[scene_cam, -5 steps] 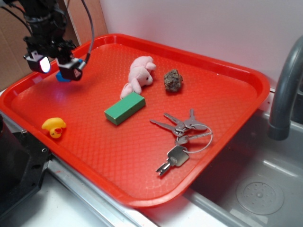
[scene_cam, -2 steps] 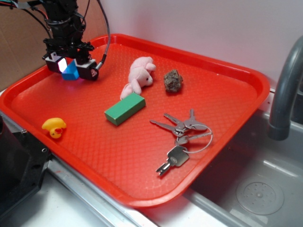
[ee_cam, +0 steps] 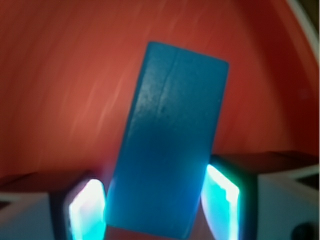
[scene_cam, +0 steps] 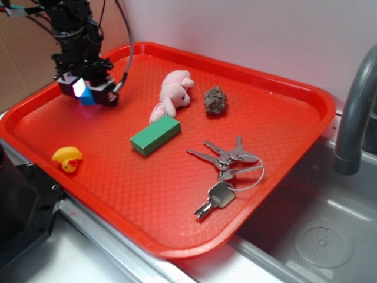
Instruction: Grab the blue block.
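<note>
Tray: a red tray (scene_cam: pixel 283 112) rests on the surface beside a sink (scene_cam: pixel 321 236); everything else lies on it
Claw: the claw (scene_cam: pixel 87 89) sits at the tray's far left corner, its jaws either side of the blue block (ee_cam: pixel 172 150); whether the glowing fingers (ee_cam: pixel 222 200) press it I cannot tell
Blue block: between the fingers; in the wrist view its long axis runs away from the camera, tilted slightly right at the far end
Neighbours: green block (scene_cam: pixel 155 135), keys (scene_cam: pixel 227 171), pink plush (scene_cam: pixel 174 92), rock (scene_cam: pixel 215 100) and yellow duck (scene_cam: pixel 67 158) all lie well apart from the claw; nothing crowds it
</note>
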`<state>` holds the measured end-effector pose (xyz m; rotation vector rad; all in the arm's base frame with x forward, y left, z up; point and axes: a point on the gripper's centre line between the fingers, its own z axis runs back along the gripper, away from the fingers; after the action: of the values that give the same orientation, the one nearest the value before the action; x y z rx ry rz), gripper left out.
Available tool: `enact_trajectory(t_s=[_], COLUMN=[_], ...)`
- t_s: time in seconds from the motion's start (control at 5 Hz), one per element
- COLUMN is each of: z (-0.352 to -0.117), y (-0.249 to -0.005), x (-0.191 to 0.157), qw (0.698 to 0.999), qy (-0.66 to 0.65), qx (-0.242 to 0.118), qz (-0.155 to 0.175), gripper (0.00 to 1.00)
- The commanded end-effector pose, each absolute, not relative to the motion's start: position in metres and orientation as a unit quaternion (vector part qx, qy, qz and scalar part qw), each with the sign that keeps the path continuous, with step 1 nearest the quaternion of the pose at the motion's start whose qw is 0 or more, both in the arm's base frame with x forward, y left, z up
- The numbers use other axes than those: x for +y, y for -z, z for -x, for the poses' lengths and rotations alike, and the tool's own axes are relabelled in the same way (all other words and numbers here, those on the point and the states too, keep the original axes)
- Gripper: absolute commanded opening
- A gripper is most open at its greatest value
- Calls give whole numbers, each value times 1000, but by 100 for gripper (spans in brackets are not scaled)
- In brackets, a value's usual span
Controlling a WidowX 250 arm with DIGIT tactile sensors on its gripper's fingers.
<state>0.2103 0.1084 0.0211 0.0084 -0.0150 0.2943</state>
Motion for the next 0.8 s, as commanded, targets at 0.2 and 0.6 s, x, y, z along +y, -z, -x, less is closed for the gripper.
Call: enact_trajectory(t_s=[0.2, 0.6], z=[-184, -182], y=[-158, -211], x=[48, 15], qw=[998, 999], qy=[-49, 13], qx=[-27, -33], qz=[-2, 26], gripper=[0, 0])
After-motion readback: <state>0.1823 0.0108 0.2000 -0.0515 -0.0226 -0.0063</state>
